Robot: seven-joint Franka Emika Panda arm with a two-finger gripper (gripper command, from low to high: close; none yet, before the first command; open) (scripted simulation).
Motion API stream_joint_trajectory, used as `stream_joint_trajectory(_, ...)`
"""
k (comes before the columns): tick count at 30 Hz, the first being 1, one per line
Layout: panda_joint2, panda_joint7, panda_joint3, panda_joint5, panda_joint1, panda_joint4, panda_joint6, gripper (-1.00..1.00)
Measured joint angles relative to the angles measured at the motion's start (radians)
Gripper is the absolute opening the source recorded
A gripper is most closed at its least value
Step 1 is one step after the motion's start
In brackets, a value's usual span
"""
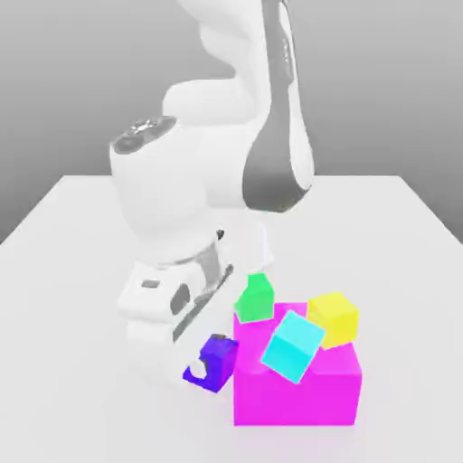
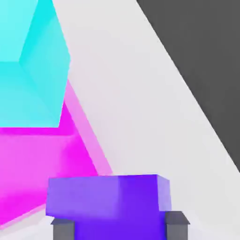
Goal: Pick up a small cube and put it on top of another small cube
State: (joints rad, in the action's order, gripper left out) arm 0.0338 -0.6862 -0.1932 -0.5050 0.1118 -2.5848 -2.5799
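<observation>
A small purple cube (image 1: 220,355) sits at the gripper end of the arm, just off the exterior view's left side of a big magenta block (image 1: 298,393). My gripper (image 1: 208,366) is down at this cube. In the hand view the purple cube (image 2: 108,194) lies between my two grey fingertips (image 2: 63,228), and the gripper (image 2: 120,228) is shut on it. A cyan cube (image 1: 293,345) leans tilted on the magenta block's front top edge, and in the hand view this cyan cube (image 2: 30,65) looms close above the magenta block (image 2: 42,164).
A yellow cube (image 1: 335,316) and a green cube (image 1: 255,297) rest on the back of the magenta block. The white table (image 1: 398,235) stretches out behind and to both sides. The arm's bulky white links (image 1: 181,208) stand over the exterior view's left of the blocks.
</observation>
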Motion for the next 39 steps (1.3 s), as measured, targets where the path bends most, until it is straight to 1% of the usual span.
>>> stream_joint_trajectory(5, -0.060, 0.209, -0.006, -0.052, 0.021, -0.013, 0.047, -1.00)
stream_joint_trajectory(15, -0.187, 0.654, 0.011, -0.120, -0.004, -0.043, 0.128, -1.00)
stream_joint_trajectory(33, -0.411, 1.488, 0.110, -0.194, -0.096, -0.103, 0.238, -1.00)
stream_joint_trajectory(35, -0.427, 1.580, 0.134, -0.186, -0.106, -0.108, 0.246, -1.00)
stream_joint_trajectory(39, -0.431, 1.754, 0.226, -0.104, -0.119, -0.110, 0.254, -1.00)
